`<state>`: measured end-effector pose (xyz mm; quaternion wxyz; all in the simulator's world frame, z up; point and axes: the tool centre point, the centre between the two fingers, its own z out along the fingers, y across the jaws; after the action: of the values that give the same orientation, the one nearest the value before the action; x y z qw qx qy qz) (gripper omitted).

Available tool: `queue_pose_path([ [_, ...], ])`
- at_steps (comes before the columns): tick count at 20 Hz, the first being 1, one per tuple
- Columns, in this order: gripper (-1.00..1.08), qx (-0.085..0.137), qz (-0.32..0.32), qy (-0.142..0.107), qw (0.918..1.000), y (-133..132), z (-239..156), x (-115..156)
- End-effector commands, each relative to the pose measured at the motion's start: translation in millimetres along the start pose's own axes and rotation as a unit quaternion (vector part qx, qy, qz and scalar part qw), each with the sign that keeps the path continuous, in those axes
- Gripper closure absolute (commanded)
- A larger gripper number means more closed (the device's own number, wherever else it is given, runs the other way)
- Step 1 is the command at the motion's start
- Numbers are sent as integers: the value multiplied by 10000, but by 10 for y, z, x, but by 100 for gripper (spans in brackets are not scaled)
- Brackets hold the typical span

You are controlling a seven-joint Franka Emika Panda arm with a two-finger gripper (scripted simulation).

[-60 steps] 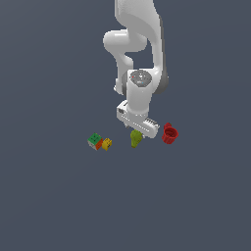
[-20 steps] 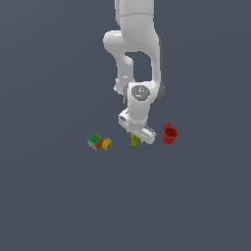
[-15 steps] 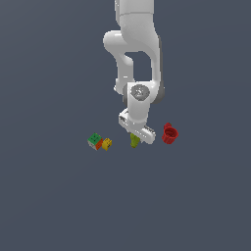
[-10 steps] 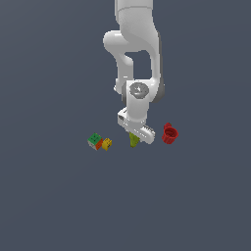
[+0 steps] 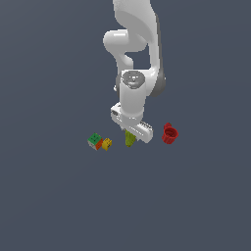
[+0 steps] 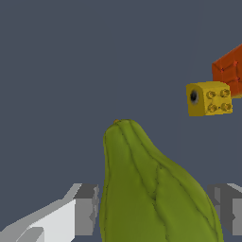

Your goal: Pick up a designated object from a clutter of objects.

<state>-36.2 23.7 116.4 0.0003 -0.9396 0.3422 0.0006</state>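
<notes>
Here we have our gripper [image 5: 130, 138] closed on the lifted pear [image 6: 151, 194], with the green fruit sitting between its two fingers [image 6: 85, 210]. In the wrist view a grey finger stands on each side of the fruit's broad body, and there seems to be little or no gap on either side, and the pads are pressing on it. So we call the gripper closed around the pear, holding it.

The relation that matters most is this: the pear lies directly under the wrist, not off to either side, and its long axis points away from the camera, with the narrow tip furthest out and the bulb nearest the palm. The fingers therefore cross the fruit at its fat part, which we judge a fair place to squeeze.

Further out, the small yellow block [image 5: 107, 143] and the green cube [image 5: 94, 140] sit close together toward the exterior view's left, near the pear but apart from it. The red cup [image 5: 170, 134] stands well apart on the exterior view's right.
</notes>
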Motion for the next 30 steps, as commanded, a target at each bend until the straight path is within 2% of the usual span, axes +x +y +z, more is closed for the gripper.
queue_pose_path([
  [1,108,8,0,6,10000,-5,-221,132],
  [17,108,5,1,6,10000,-47,-1605,1007],
  [30,108,0,2,7,10000,-99,-2428,1560],
])
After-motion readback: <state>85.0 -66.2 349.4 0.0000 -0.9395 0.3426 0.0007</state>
